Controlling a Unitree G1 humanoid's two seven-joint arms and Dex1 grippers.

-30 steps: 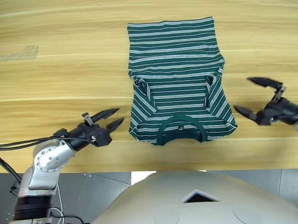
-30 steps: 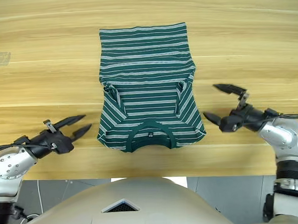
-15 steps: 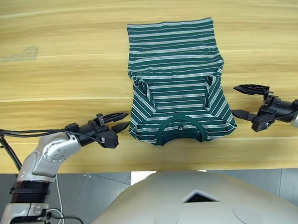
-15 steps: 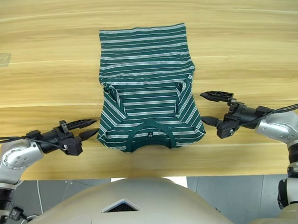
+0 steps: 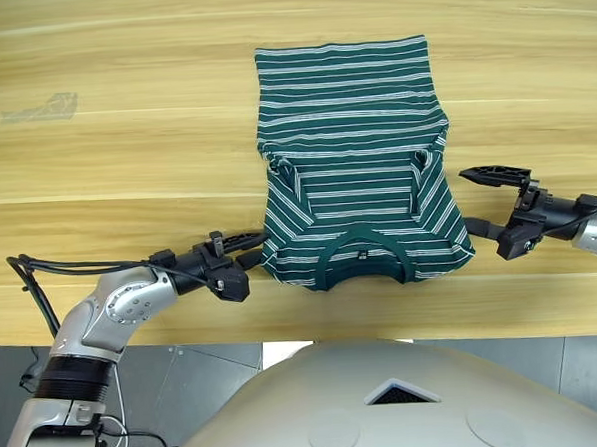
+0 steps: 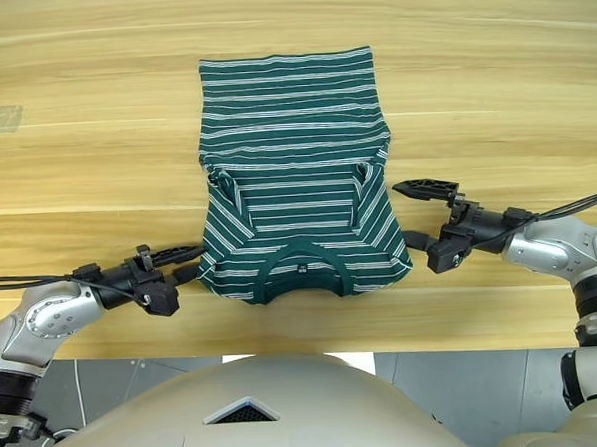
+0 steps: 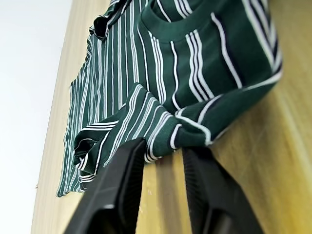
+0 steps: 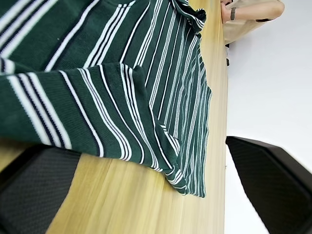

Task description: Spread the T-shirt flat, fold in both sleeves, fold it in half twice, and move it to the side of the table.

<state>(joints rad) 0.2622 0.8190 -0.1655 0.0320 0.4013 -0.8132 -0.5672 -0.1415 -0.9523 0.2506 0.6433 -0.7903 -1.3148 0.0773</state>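
Green striped T-shirt [image 5: 350, 151] flat at centre of wooden table [image 5: 125, 152], sleeves tucked in, collar toward bottom of frame. Left gripper [image 5: 261, 243] at shirt's lower-left corner, fingers [image 7: 122, 190] narrowly parted, shoulder fold right at tips, not pinched. Right gripper [image 5: 468, 201] at shirt's lower-right corner, spread wide: lower finger touching shirt edge, upper finger just beside side hem.
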